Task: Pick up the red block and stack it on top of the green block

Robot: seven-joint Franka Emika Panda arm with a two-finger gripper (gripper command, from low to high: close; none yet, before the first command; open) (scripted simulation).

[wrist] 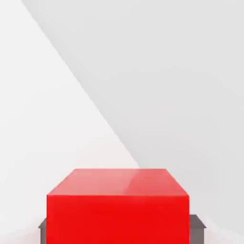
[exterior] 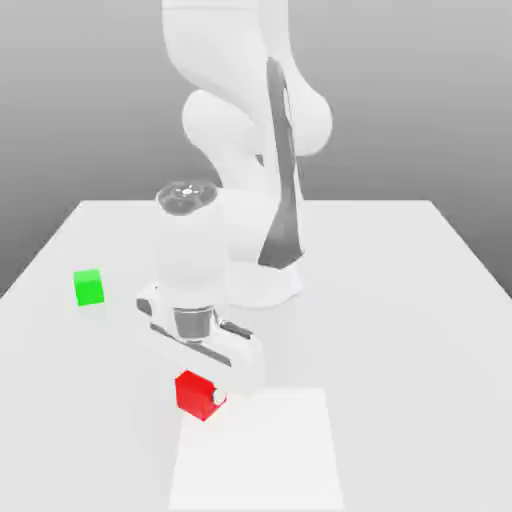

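The red block (exterior: 194, 392) sits low over the white table (exterior: 400, 300), near its front edge. My gripper (exterior: 203, 392) reaches down onto it from above, and its jaws are closed against the cube's sides. In the hand view the red block (wrist: 118, 206) looms large, with a dark finger pad (wrist: 197, 228) pressed against each of its two sides. The green block (exterior: 89, 287) rests on the table toward the exterior view's left, farther back and well apart from the gripper.
The arm's white base (exterior: 262, 285) stands mid-table behind the gripper. A brighter rectangular patch (exterior: 258, 455) lies on the table just in front of the red block.
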